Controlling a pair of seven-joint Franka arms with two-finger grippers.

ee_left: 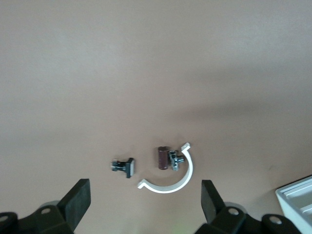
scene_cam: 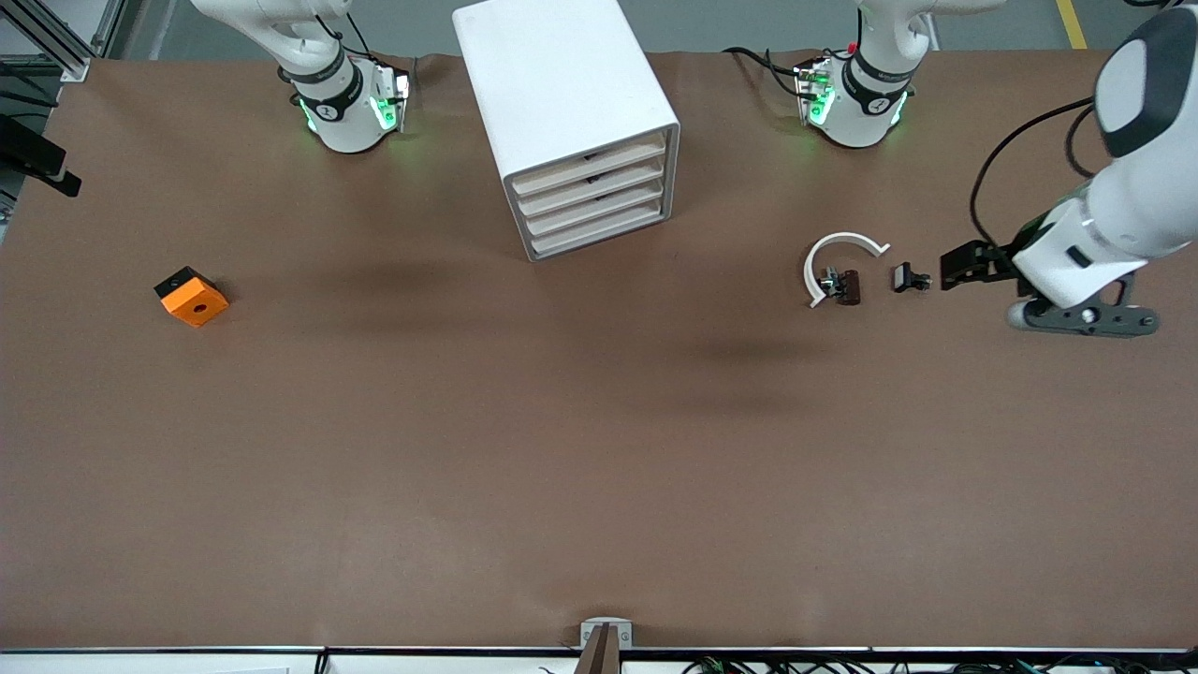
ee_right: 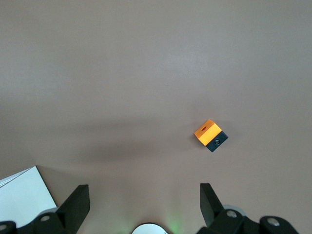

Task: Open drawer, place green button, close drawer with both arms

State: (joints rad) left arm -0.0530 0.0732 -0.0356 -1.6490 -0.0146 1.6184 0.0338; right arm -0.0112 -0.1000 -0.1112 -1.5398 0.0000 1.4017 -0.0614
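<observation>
Currently I find the drawer (scene_cam: 600, 234) fully shut. It is the lowest of four beige fronts in the white cabinet (scene_cam: 562, 84), which stands on the tabletop (scene_cam: 562, 468) between the two arm bases.

The left end effector (scene_cam: 1086, 320) (ee_left: 145, 195) hangs over bare tabletop toward the left arm's end. Its fingers are spread wide and grasp nothing. On the tabletop just beside it lies a small black part (scene_cam: 906, 277) (ee_left: 127, 166). A white C-shaped ring (scene_cam: 847, 239) (ee_left: 170, 187) lies next along, toward the cabinet. A dark brown cylinder (scene_cam: 850, 286) (ee_left: 162, 158) sits at the ring's open mouth, touching a small metal piece.

The right end effector (ee_right: 145, 195) appears in the right wrist view and at the left edge of the front view. It is released and empty, over bare tabletop. An orange block (scene_cam: 192, 297) (ee_right: 207, 131) with a hole lies toward the right arm's end, well apart from the cabinet.
</observation>
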